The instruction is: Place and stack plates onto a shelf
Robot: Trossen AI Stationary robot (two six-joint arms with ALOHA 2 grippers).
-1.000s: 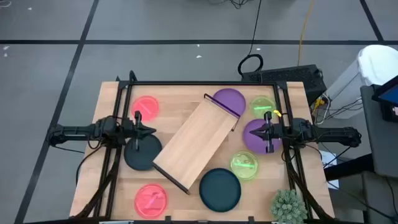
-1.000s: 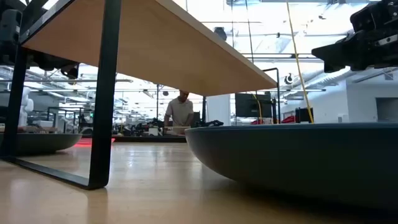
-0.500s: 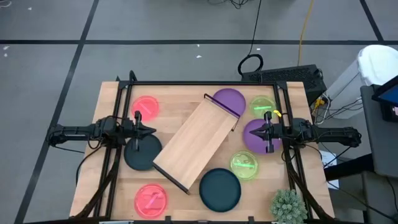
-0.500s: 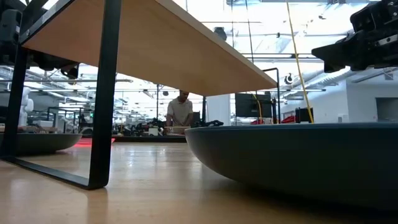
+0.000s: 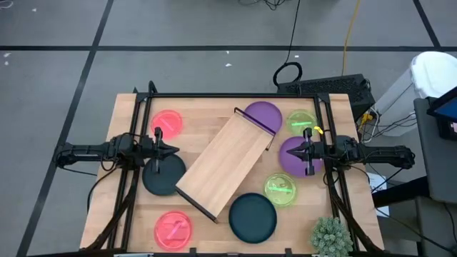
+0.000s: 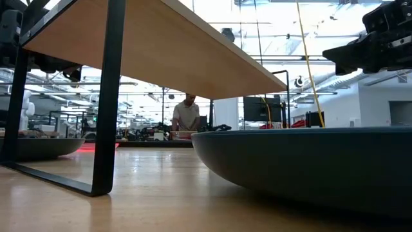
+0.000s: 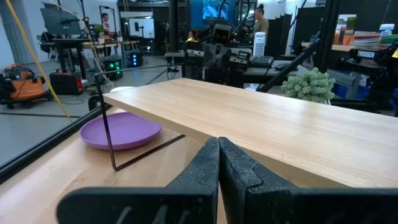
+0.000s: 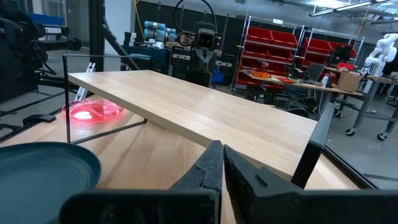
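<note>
The shelf [image 5: 225, 165], a long light-wood board, stands slantwise at the table's middle on its black frame ends [image 6: 106, 96]. Several plates lie flat around it: purple [image 5: 263, 114] [image 5: 291, 158], dark teal [image 5: 253, 216] [image 5: 163, 177], pink [image 5: 167, 123] [image 5: 173, 228] and lime-green [image 5: 301, 121] [image 5: 280, 190]. My left gripper [image 5: 175, 149] hangs shut at the left, level, pointing at the shelf, above a dark teal plate. My right gripper [image 5: 289, 150] hangs shut at the right above a purple plate. In the wrist views the shut fingers [image 7: 219, 155] [image 8: 217, 158] face the board.
A spiky green plant [image 5: 332, 235] stands at the near right corner. The black frame rails [image 5: 136, 121] run along both sides of the table. Beyond the table's far edge a person [image 6: 187, 116] sits among desks and equipment.
</note>
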